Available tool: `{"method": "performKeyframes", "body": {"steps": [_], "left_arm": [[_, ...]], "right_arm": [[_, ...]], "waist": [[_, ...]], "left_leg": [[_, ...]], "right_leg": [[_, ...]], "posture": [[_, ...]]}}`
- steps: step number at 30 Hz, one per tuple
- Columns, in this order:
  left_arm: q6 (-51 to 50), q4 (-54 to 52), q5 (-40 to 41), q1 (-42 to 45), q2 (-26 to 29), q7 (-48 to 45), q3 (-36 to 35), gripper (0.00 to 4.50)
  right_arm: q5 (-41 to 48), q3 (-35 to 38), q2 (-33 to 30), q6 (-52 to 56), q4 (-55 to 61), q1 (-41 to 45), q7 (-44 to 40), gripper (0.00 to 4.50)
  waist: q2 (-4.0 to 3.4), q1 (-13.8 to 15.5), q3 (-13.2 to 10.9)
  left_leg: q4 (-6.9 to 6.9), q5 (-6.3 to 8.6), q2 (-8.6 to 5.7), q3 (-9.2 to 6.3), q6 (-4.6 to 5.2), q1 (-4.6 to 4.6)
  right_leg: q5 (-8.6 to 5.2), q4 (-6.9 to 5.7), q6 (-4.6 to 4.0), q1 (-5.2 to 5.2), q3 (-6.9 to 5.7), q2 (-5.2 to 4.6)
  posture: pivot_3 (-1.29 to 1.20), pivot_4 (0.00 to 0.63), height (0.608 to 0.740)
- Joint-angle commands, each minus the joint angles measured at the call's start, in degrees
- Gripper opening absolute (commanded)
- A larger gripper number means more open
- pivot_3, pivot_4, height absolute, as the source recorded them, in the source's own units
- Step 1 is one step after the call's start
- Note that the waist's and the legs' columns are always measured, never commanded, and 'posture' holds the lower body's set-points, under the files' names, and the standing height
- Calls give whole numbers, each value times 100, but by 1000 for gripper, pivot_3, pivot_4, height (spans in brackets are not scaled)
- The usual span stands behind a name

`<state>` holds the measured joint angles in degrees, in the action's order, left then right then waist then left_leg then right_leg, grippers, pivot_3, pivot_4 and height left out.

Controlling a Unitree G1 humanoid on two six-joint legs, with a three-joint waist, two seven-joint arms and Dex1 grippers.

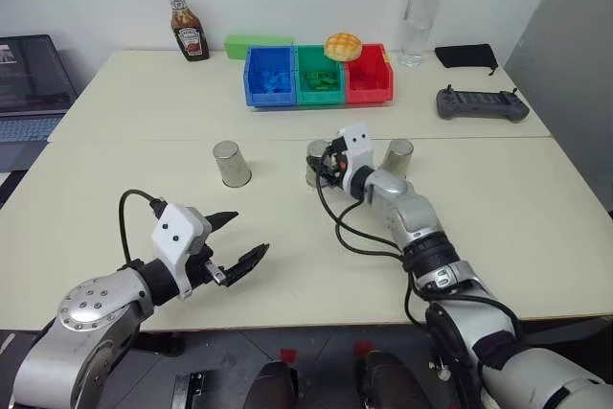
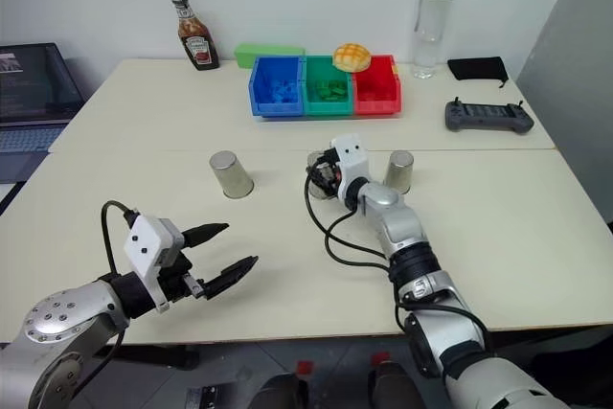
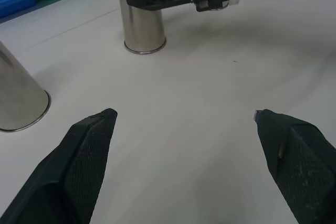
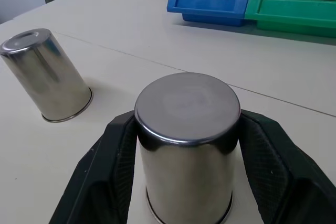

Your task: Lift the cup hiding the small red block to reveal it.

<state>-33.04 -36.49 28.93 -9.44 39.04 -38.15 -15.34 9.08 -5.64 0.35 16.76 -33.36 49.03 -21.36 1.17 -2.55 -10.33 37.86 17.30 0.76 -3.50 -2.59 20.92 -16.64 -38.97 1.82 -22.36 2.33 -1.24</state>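
Three alike silvery cups stand upside down in a row on the cream table [image 1: 287, 265]. My right gripper [image 1: 324, 166] is at the middle cup [image 4: 186, 145], its black fingers [image 4: 113, 166] pressed on both sides of it, and the cup's rim rests on the table. The left cup [image 1: 231, 163] and the right cup [image 1: 397, 158] stand free. Nearer the front of the table on the left, my left gripper [image 1: 251, 233] hovers open with nothing between its fingers. The small red block is hidden.
Blue [image 1: 270, 76], green [image 1: 319, 76] and red [image 1: 369, 74] bins sit at the back, a bun [image 1: 343, 45] on top of them. Also at the back are a ketchup bottle [image 1: 189, 24], a water bottle [image 1: 426, 9] and a controller [image 1: 482, 103]. A laptop [image 1: 29, 83] is at the left.
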Motion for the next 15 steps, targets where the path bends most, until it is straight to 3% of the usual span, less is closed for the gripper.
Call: {"method": "performKeyframes", "body": {"steps": [1,15], "left_arm": [[140,-93,-9,27,-2,-1,5,4500],[231,-15,-49,-7,-90,73,39,4500]], "right_arm": [[16,25,96,-66,255,26,-81,2519],[305,259,1,346,2070,-107,-19,2515]], "waist": [[0,-3,0],[-7,-4,-4]], "left_leg": [[0,0,0,0,0,0],[0,0,2,-4,0,1]], "right_leg": [[0,0,0,0,0,0],[0,0,0,-1,0,-1]], "posture": [[0,150,740],[0,150,740]]}}
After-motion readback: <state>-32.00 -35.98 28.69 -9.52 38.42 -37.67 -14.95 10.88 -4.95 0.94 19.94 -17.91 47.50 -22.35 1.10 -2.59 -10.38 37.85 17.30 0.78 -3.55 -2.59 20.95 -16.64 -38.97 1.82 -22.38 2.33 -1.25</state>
